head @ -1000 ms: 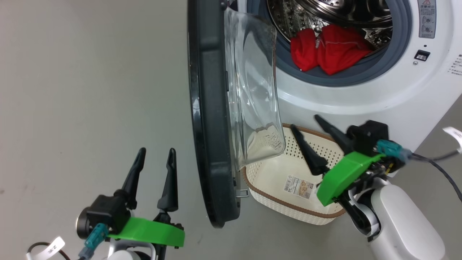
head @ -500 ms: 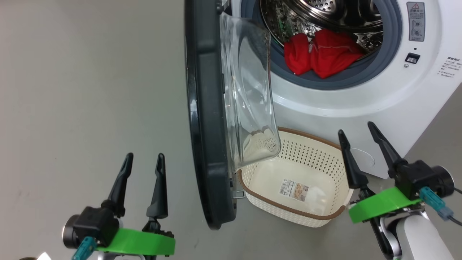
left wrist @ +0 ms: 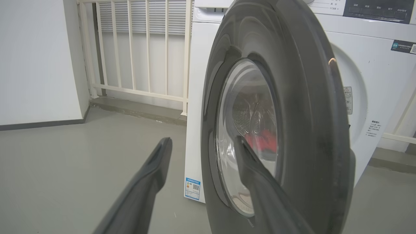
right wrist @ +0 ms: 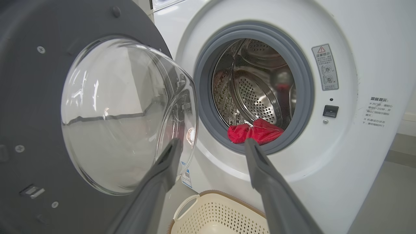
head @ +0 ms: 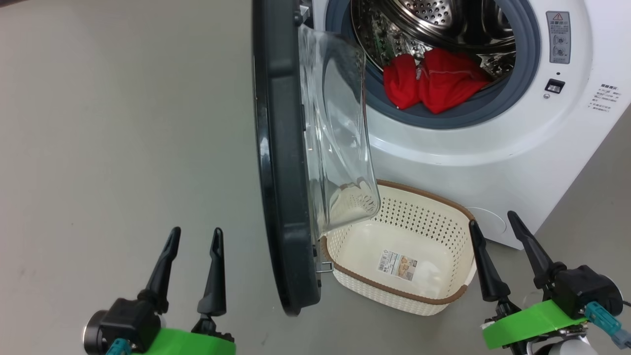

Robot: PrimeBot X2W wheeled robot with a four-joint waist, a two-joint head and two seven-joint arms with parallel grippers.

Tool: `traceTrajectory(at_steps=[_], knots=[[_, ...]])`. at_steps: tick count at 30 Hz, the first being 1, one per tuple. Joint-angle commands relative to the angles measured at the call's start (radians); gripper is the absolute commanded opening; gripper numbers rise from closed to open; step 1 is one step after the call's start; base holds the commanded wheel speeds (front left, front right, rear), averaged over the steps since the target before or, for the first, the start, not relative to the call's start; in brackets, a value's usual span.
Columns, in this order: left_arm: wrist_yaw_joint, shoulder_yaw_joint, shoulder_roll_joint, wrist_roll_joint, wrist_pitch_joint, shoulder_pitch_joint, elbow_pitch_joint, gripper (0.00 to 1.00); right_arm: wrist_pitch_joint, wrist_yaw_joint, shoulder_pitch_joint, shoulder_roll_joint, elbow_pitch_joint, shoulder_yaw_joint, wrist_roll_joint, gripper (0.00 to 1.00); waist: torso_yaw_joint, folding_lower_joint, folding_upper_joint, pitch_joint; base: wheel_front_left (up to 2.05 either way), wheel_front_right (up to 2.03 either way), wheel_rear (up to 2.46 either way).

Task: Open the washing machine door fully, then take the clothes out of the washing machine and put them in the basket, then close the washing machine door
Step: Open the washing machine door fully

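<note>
clothes (head: pixel 434 81) in drum (head: pixel 443 17), well apart from right gripper (head: pixel 493 219); jaws spread, empty

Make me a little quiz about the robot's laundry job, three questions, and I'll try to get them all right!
1. True or false: the basket has clothes in it.
2. Where are the red clothes? A) on the floor B) inside the washing machine C) in a gripper
3. Fill in: the washing machine door stands ___.
Key: 1 false; 2 B; 3 open.
</note>
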Motion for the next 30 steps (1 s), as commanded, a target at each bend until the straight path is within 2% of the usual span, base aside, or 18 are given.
traceTrajectory(at_steps=[1,14,15,16,17,18,24,30], knots=[[-0.005,0.038,0.009,0.009,-0.008,-0.007,-0.022,1.0,-0.009,0.006,-0.003,0.0,-0.033,0.024,0.013,1.0,0.0,0.0,0.0,-0.003,0.0,0.0,0.0],[-0.009,0.038,0.008,0.02,-0.008,0.004,-0.002,1.0,-0.009,0.006,0.029,0.0,-0.047,0.012,0.042,1.0,-0.005,0.0,0.0,-0.027,0.0,0.0,0.0],[-0.01,0.037,0.008,0.02,-0.008,0.005,0.0,0.93,-0.009,0.006,0.032,0.0,-0.047,0.012,0.047,1.0,-0.004,0.0,0.0,-0.032,0.0,0.0,0.0],[-0.01,0.036,0.008,0.02,-0.008,0.006,-0.001,0.44,-0.009,0.006,0.034,0.0,-0.047,0.012,0.05,1.0,-0.004,0.0,0.0,-0.034,0.0,0.0,0.0],[-0.01,0.037,0.007,0.018,-0.008,0.005,-0.004,0.16,-0.009,0.006,0.035,0.0,-0.047,0.012,0.051,1.0,-0.003,0.0,0.0,-0.034,0.0,0.0,0.0],[-0.011,0.037,0.007,0.015,-0.008,0.005,-0.007,0.0,-0.009,0.006,0.036,0.0,-0.047,0.012,0.053,1.0,-0.003,0.0,0.0,-0.035,0.0,0.0,0.0],[-0.007,0.04,0.007,0.007,-0.008,-0.01,-0.057,0.0,-0.009,0.006,0.038,0.0,-0.044,0.008,0.058,1.0,0.002,0.0,0.0,-0.036,0.0,0.0,0.0],[-0.006,0.024,0.007,0.017,-0.008,-0.043,-0.164,0.0,-0.009,0.006,0.034,0.0,-0.04,0.006,0.06,1.0,0.0,0.0,0.0,-0.033,0.0,0.0,0.0]])
